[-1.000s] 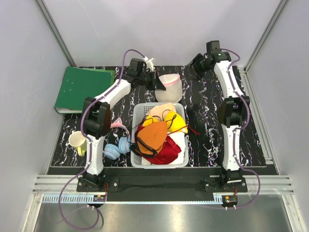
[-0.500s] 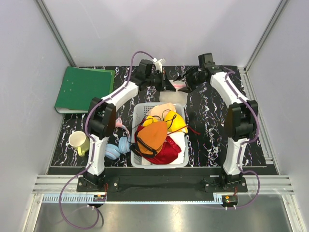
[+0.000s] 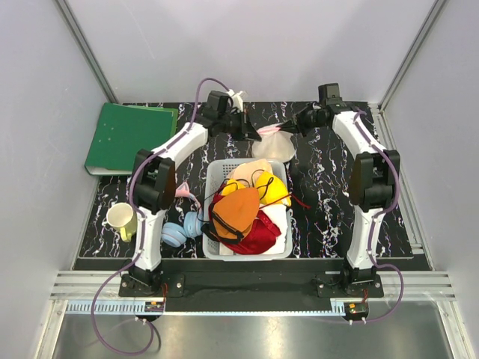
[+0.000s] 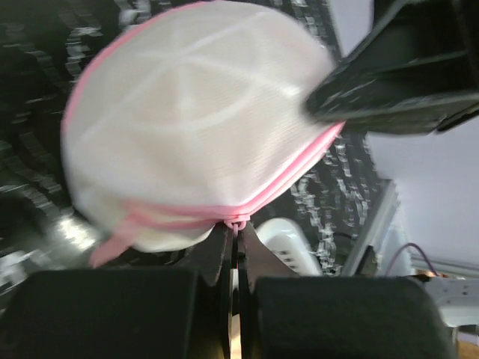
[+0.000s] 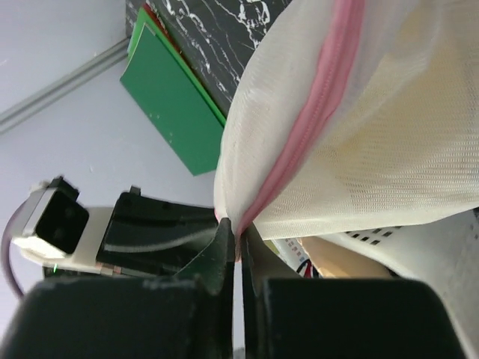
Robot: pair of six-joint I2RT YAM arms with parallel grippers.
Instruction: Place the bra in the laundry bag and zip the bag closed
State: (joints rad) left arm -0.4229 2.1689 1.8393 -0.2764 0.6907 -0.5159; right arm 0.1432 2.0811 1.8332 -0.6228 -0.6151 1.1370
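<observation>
Left gripper (image 3: 251,132) is shown with its jaws pressed together on the pink zipper rim of the laundry bag (image 3: 274,143); in the left wrist view the fingertips (image 4: 224,241) are pinched on a small pink nub of that rim. The bag, a white mesh dome, is held up between the two arms at the far side of the table, just beyond the basket (image 3: 215,169). On its other side the right gripper (image 3: 296,127) is likewise clamped fully shut on the pink rim, as is confirmed from the right wrist, where the mesh (image 5: 389,142) is seen hanging from the closed fingers (image 5: 223,247).

The bra (image 3: 277,191) is not yet in the bag: yellow fabric is seen in the basket, near the middle of the table, among an orange bra (image 3: 236,211) and a red garment (image 3: 259,235). Which yellow piece is the plain one cannot be told, since black straps lie across that spot.

Several risks are judged from here. If the two pinches are drawn apart too hard, the thin mesh could be torn or the rim slipped from one grip, and the bag dropped onto the basket. With both grippers occupied, the bra cannot be fetched until one is released, and the mouth may then collapse shut. The black-strapped yellow bra could be picked by mistake.
</observation>
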